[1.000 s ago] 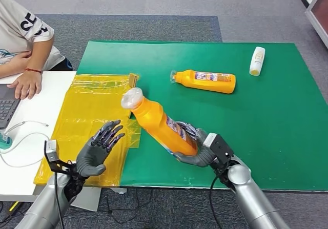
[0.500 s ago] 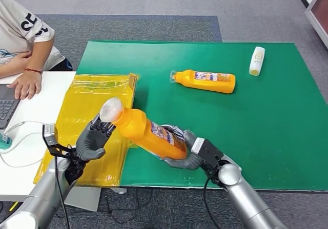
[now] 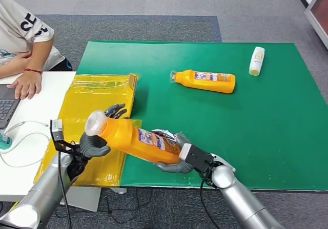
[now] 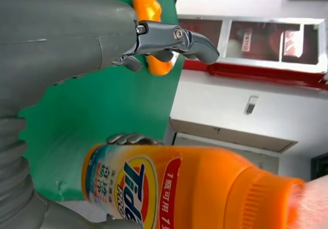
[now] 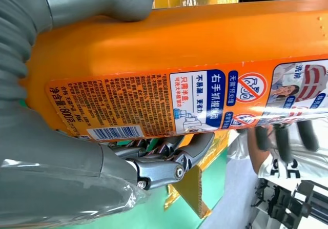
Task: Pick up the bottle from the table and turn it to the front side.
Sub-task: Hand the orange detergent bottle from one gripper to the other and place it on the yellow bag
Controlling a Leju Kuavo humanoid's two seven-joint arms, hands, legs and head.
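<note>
Bottle [image 3: 135,139] aloft over mat's [image 3: 270,137] near edge, base gripped in my right hand [image 3: 174,157], left hand [image 3: 95,142] cupping cap end, fingers spread. Mid-turn; next, roll front label up.

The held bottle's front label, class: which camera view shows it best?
The left wrist view: the held bottle faces it with the Tide logo plain. The right wrist view shows its back label, gripped by the right hand. The head view shows the label small and blurred.
</note>
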